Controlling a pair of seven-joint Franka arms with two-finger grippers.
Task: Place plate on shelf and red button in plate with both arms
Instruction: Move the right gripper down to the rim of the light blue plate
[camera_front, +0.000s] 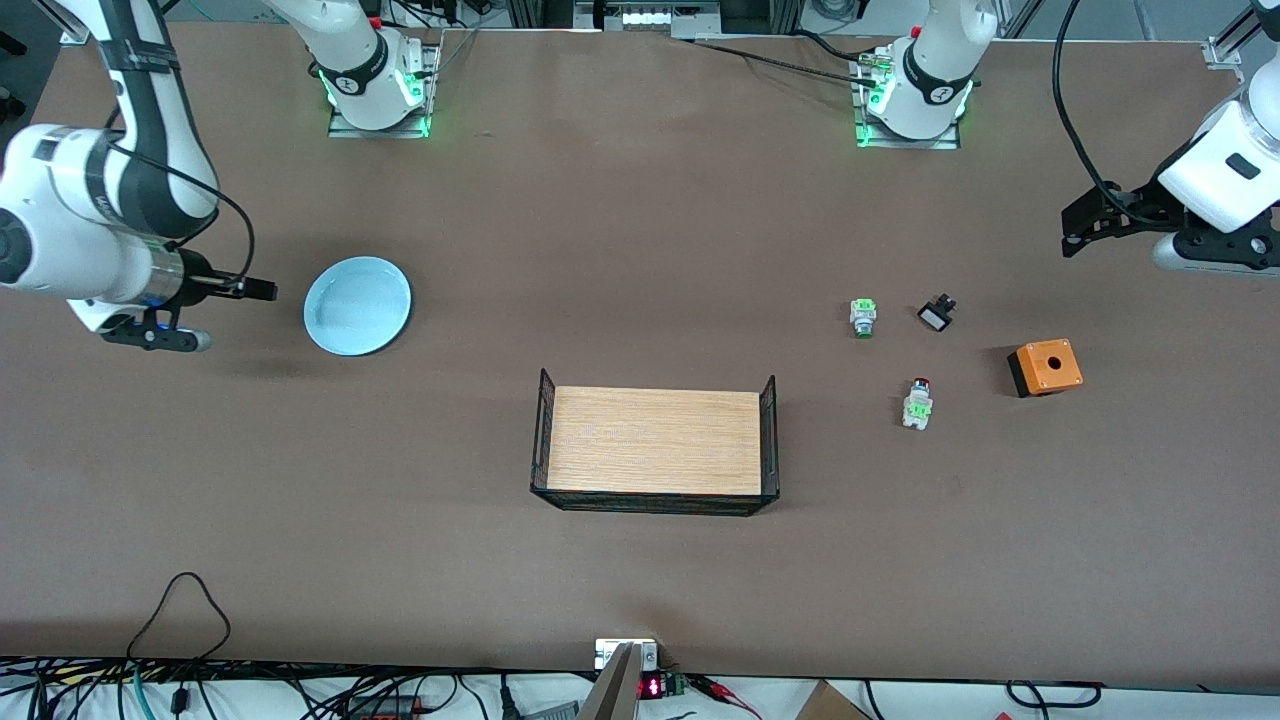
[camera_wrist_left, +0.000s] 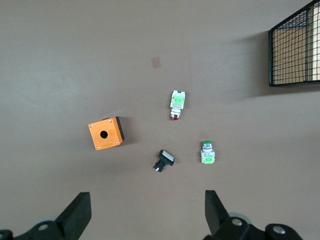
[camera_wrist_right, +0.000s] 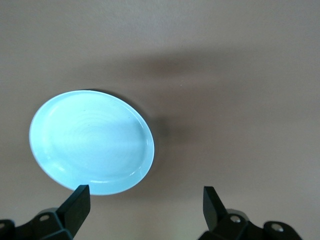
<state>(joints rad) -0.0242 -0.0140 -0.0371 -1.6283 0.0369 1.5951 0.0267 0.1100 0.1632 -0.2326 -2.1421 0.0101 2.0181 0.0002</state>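
The pale blue plate (camera_front: 357, 305) lies flat on the table toward the right arm's end; it also shows in the right wrist view (camera_wrist_right: 91, 142). My right gripper (camera_front: 155, 337) hangs open and empty over bare table beside the plate (camera_wrist_right: 144, 210). The red button (camera_front: 917, 402) lies on its side toward the left arm's end, with its green block and red cap showing in the left wrist view (camera_wrist_left: 176, 104). My left gripper (camera_front: 1210, 258) hangs open and empty above the table near the orange box (camera_wrist_left: 147, 212).
A wire basket with a wooden floor (camera_front: 655, 445) stands mid-table, nearer the front camera than the plate. A green-capped switch (camera_front: 863, 317), a small black part (camera_front: 937, 314) and an orange box with a hole (camera_front: 1045, 366) lie around the red button.
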